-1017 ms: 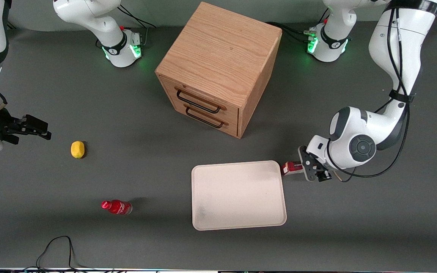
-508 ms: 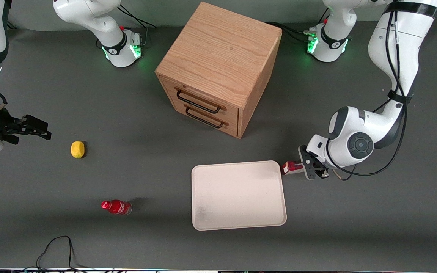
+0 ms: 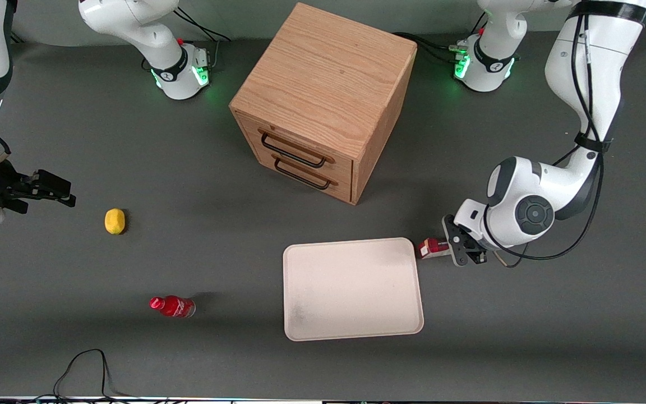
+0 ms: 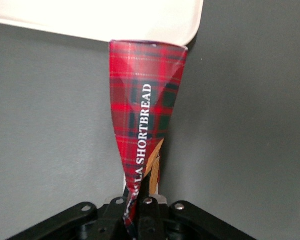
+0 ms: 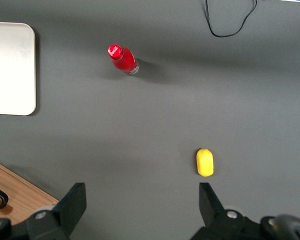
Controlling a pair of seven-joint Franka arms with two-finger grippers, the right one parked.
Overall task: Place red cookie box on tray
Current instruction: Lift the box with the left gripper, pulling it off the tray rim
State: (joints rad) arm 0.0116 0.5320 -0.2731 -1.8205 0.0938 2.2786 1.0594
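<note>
my tool (image 4: pixel 140 210) is pressed together on the red cookie box (image 4: pixel 145 115), pinching one end of it; the wrist view shows the red tartan carton reaching away from my fingers (image 4: pixel 151 216) with "shortbread" printed along it, its other end just at the rim of the tray (image 4: pixel 140 20).

seen from the front, the tray (image 3: pixel 351 289) lies on the grey tabletop (image 3: pixel 525 336), nearest of the task's things to that camera. the red cookie box (image 3: pixel 431 247) sits at about 2 o'clock from the tray's middle, just beside the tray's corner and outside the rim, not on it. my tool (image 3: pixel 456 247) is right at the box, toward my end of the tabletop, and i cannot tell whether the box rests on the tabletop or hangs just above it.

about level with the tray and toward the parked arm's end stands a small red bottle (image 3: pixel 172 306), upright. farther from the camera, at roughly 11 o'clock from the bottle, is a yellow lemon (image 3: pixel 114 220). farthest back stands a wooden cabinet (image 3: pixel 326 101), at 12 o'clock from the tray, with two black-handled drawers (image 3: pixel 298 160) facing the camera at an angle, both closed.
</note>
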